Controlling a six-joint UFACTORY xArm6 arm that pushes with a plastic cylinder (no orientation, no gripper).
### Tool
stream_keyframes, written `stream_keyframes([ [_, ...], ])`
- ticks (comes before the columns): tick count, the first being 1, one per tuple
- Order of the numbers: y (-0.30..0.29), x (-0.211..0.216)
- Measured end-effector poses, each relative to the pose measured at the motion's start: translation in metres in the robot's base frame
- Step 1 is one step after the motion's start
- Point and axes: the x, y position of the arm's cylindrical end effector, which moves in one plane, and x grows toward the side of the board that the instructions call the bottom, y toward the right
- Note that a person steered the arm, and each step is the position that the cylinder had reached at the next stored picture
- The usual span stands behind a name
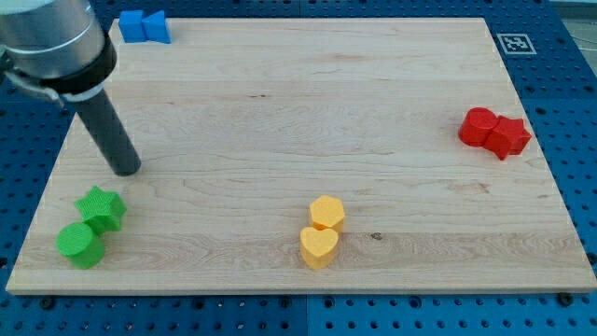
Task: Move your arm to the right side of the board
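Observation:
My tip rests on the wooden board at the view's left side. It stands just above a green star block, with a green cylinder block touching that star lower left. The dark rod rises up and left to the arm's grey body at the view's top left. The tip touches no block.
Two blue blocks sit side by side at the board's top left edge. A yellow hexagon block and a yellow heart block sit at bottom centre. Two red blocks sit together at the right edge. A marker tag lies off the board's top right.

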Motion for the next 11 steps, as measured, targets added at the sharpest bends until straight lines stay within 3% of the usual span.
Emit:
stream_keyframes([
  [3, 0.054, -0.02],
  [8, 0.233, -0.025],
  [10, 0.259, -0.025],
  [11, 0.298, -0.018],
])
